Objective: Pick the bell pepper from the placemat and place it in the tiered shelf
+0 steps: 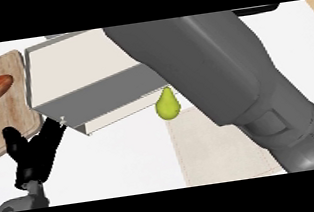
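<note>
One pear [166,105] lies at the placemat's [219,155] far edge, just beside the shelf [80,73]. Right forearm crosses above it, hand hidden, so grip cannot be told. Left hand [28,151] rests open, holding nothing.

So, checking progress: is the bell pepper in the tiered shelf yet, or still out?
Can't tell; the bell pepper is not in view. The yellow-green pear shows just in front of the tiered shelf, beside the grey forearm, above the placemat's far edge.
</note>
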